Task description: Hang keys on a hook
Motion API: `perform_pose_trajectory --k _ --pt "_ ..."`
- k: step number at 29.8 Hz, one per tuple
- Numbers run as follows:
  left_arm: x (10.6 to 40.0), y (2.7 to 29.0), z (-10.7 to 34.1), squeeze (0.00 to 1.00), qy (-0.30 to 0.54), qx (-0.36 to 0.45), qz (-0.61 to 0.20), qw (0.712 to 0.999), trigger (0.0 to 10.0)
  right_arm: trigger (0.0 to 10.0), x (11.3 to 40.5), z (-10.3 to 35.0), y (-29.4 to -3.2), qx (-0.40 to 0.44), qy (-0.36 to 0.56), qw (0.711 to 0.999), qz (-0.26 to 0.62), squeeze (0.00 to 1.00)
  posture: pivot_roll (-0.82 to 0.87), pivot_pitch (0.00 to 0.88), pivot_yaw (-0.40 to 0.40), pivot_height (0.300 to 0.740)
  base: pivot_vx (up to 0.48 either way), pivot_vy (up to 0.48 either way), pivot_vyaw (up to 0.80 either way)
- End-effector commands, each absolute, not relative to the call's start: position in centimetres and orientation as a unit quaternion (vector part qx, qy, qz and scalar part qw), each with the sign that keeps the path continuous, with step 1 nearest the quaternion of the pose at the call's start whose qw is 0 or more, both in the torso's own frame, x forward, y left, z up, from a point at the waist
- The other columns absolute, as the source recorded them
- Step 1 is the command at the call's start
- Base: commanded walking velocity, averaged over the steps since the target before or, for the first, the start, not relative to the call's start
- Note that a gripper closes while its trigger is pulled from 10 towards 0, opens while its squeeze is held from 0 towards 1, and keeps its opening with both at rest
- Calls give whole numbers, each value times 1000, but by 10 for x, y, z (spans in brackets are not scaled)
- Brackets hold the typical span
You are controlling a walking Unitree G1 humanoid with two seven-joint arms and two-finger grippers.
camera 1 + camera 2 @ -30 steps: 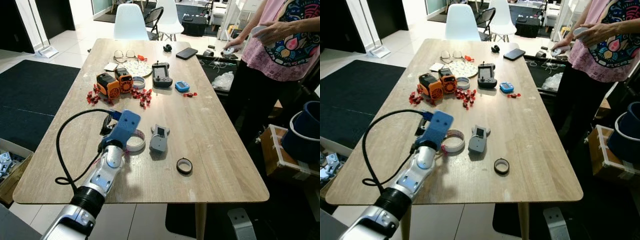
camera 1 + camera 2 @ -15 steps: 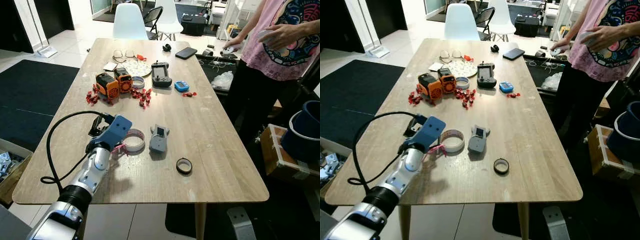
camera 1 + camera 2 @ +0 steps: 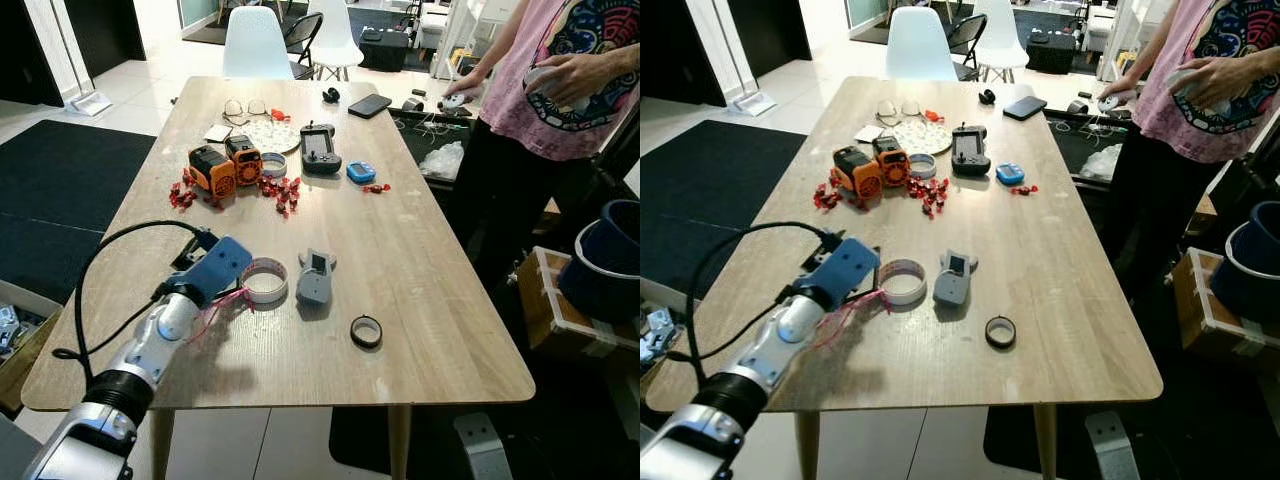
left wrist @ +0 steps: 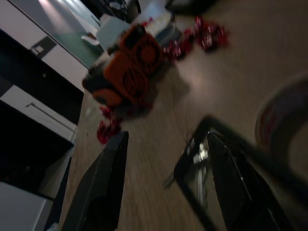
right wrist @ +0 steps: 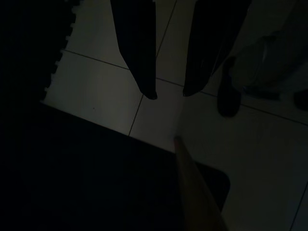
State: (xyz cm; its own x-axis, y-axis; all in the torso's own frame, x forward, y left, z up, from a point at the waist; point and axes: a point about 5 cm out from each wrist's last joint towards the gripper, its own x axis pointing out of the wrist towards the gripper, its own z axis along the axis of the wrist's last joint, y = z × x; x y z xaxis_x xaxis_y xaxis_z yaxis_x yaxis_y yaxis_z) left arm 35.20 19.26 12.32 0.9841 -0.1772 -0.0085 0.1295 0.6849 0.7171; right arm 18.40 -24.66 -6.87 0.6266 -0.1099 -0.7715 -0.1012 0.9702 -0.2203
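Note:
My left arm lies across the near left part of the wooden table [image 3: 430,250], its blue wrist housing [image 3: 214,270] beside a white tape roll [image 3: 265,280]. The left gripper [image 4: 168,192] is open, low over the tabletop. Between its fingers [image 4: 103,187] sits a flat black-framed object [image 4: 202,163], blurred. A thin pink cord [image 3: 222,303] trails on the table under the wrist; I cannot tell if keys hang on it. My right gripper [image 5: 169,92] hangs open over a tiled floor, holding nothing.
A grey device [image 3: 313,277] and a small black ring [image 3: 366,331] lie right of the tape roll. Orange gadgets [image 3: 225,165], red pieces [image 3: 285,190] and a black controller [image 3: 320,148] crowd the far half. A person [image 3: 560,90] stands at the table's right side.
My left arm has drawn back to the left, off the tape roll. The pink cord now shows stretched out beneath the wrist.

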Motion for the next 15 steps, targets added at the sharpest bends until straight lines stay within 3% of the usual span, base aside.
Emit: perform_pose_trajectory --k 1,9,15 --pt "350 201 119 0 -21 409 -88 908 10000 10000 182 -70 -247 -125 435 892 2 0 43 79 -60 740 0 0 0" --pt "346 217 118 0 3 408 -126 904 10000 10000 182 -70 -246 -126 435 892 3 0 42 80 -60 740 0 0 0" --pt "337 218 116 0 11 376 -202 904 10000 10000 181 -70 -247 -127 436 891 3 0 43 79 -60 740 0 0 0"
